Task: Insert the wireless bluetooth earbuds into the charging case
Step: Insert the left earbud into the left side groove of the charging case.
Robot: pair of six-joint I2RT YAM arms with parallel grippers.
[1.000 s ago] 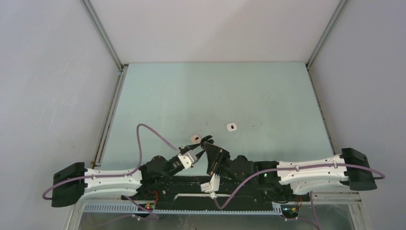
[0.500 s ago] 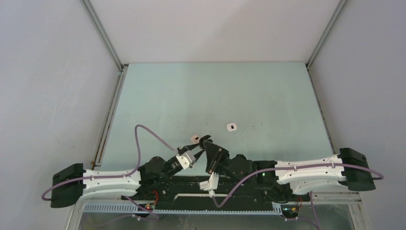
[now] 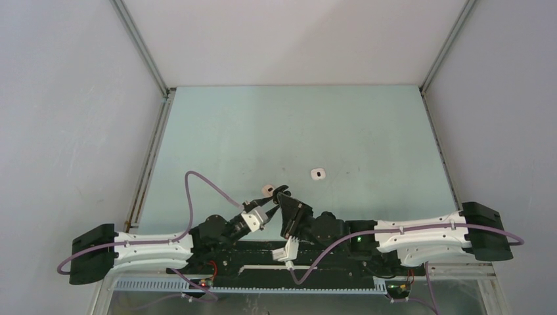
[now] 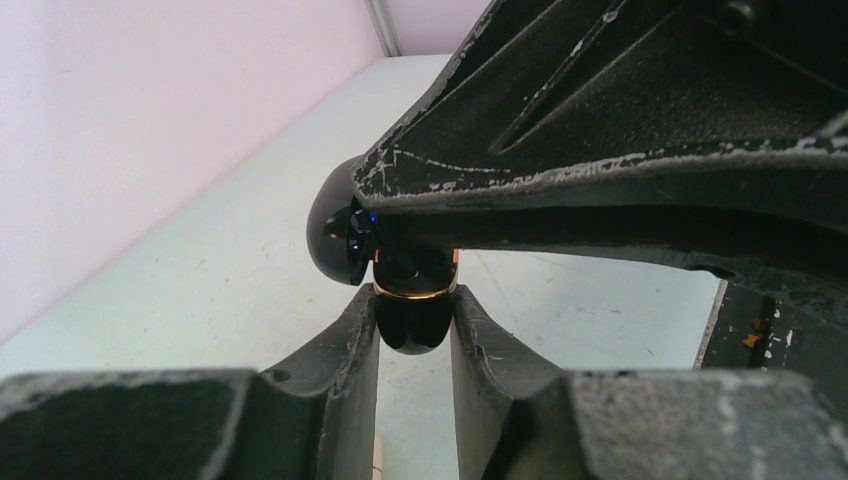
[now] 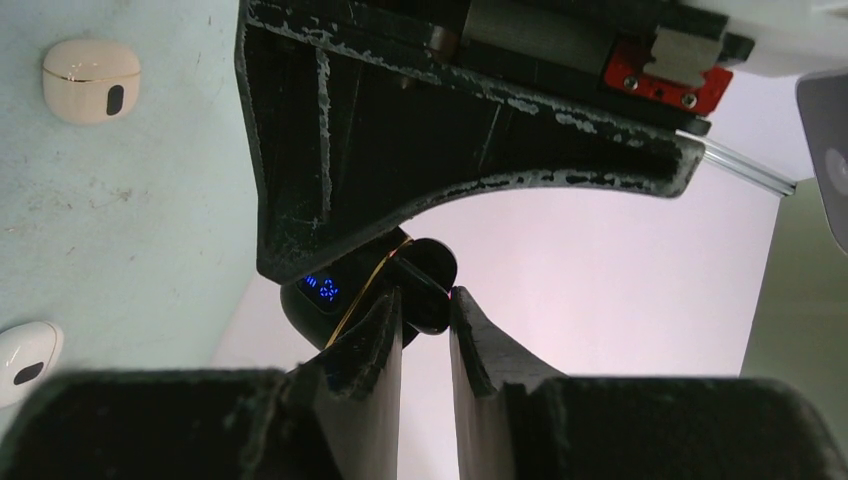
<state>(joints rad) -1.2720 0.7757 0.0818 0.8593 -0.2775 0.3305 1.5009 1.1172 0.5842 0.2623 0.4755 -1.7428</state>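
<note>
Near the cream case [image 5: 90, 80], right gripper pinches a black earbud and left gripper [image 4: 413, 308] pinches the black charging case [image 4: 335, 235]. It looks light, glossy and slippery; best held by its flatter sides.

No legible words, brands or labels anywhere, small blue lit display [image 5: 322, 289] on the black case [image 5: 305, 310], left of centre in the right wrist view, its characters too blurred to read, blue glint on the same case in the left wrist view, centre left, unreadable
</note>
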